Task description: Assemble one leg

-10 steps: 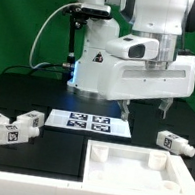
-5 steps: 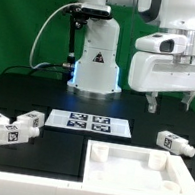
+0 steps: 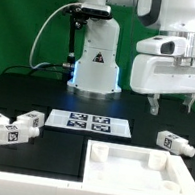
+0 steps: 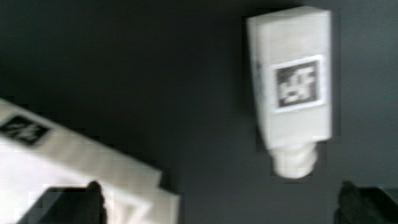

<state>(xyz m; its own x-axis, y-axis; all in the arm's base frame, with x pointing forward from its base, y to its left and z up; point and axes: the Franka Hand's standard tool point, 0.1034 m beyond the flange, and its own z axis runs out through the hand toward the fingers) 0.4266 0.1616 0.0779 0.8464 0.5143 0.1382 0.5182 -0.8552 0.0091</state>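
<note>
From my exterior feed I see the gripper [image 3: 171, 105] hanging in the air above the black table [image 3: 45, 98], on the exterior view's right. Its jaws are spread apart with nothing between them. The leg [image 3: 174, 143] lies on the table below it and a little toward the camera, apart from the fingers and just behind the far edge of the white tabletop [image 3: 140, 171]. That feed also gives me what the wrist camera misses: the marker board [image 3: 89, 123] lying flat in the middle, and three more tagged posts [image 3: 10, 125] close together at the exterior view's left. The wrist feed gives me the close look instead: the leg [image 4: 294, 85] lies lengthwise on the dark surface, one square tag [image 4: 297, 83] facing up, with a narrower rounded tip at one end. Both dark fingertips [image 4: 68, 203] show at the frame edge, wide apart, neither touching the leg. A corner of another white tagged part [image 4: 63, 160] also enters there; I cannot tell which piece it is.
</note>
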